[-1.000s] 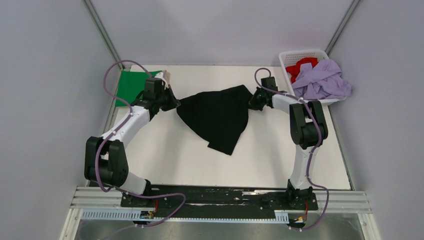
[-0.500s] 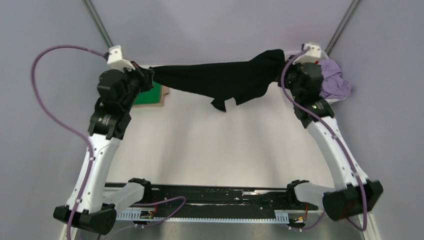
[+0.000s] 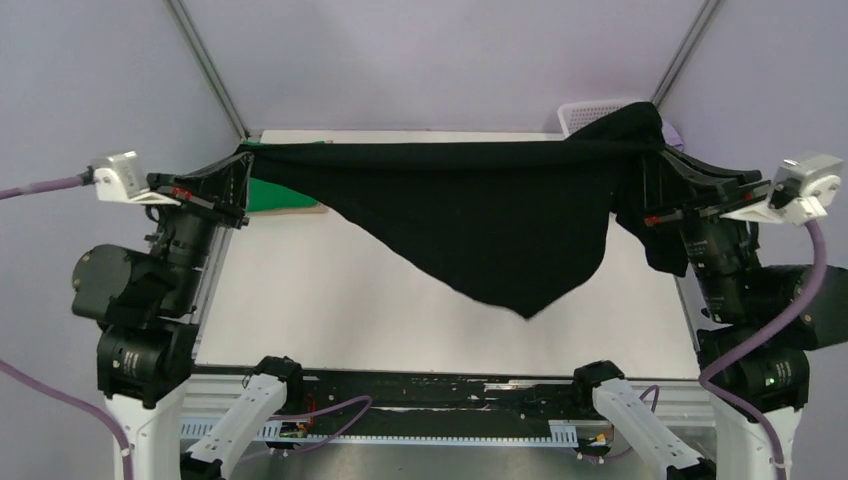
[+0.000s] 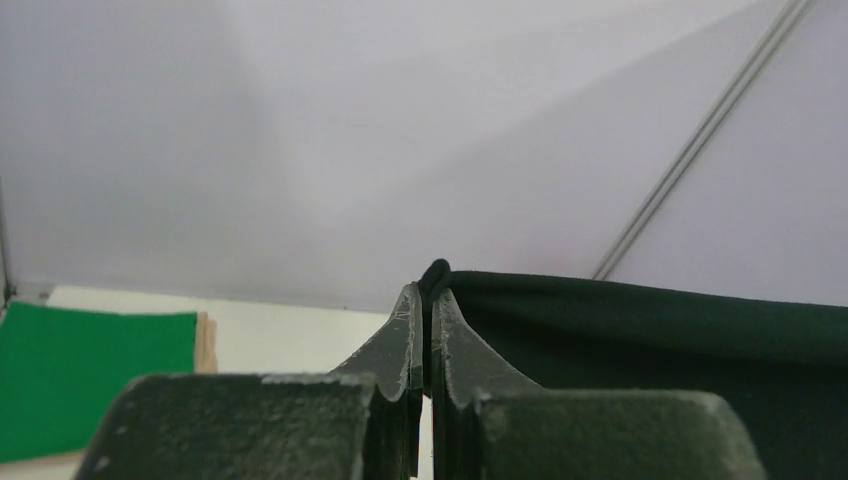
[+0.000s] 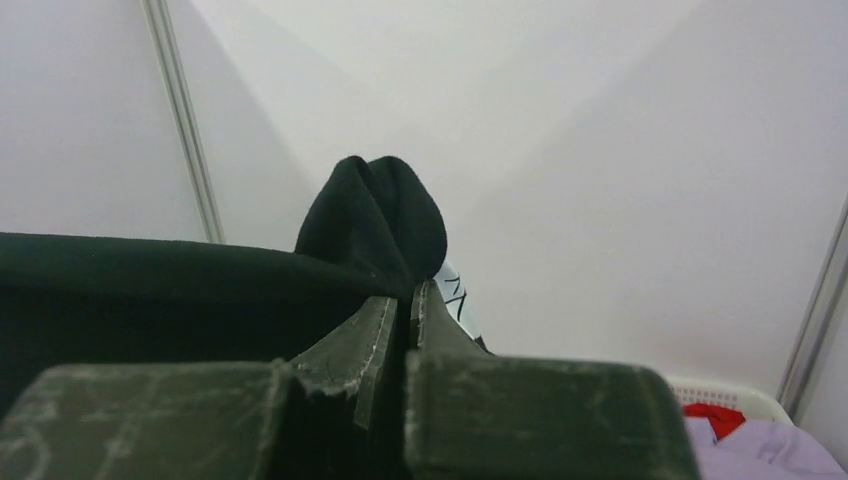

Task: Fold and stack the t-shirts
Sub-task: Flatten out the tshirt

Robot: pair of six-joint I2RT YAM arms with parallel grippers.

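Aloft, the left hand (image 4: 424,310) and right hand (image 5: 408,305) each pinch the black t-shirt (image 3: 470,220) stretched between them

The site was a lab test cell: plain panel walls (image 4: 300,130) on metal struts (image 4: 700,130) rose beyond the left gripper (image 4: 425,325), enclosing a white table (image 3: 330,300).

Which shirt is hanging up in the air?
The black t-shirt, pinched at its top corners by the left claw and right claw. The green t-shirt lies on the table.
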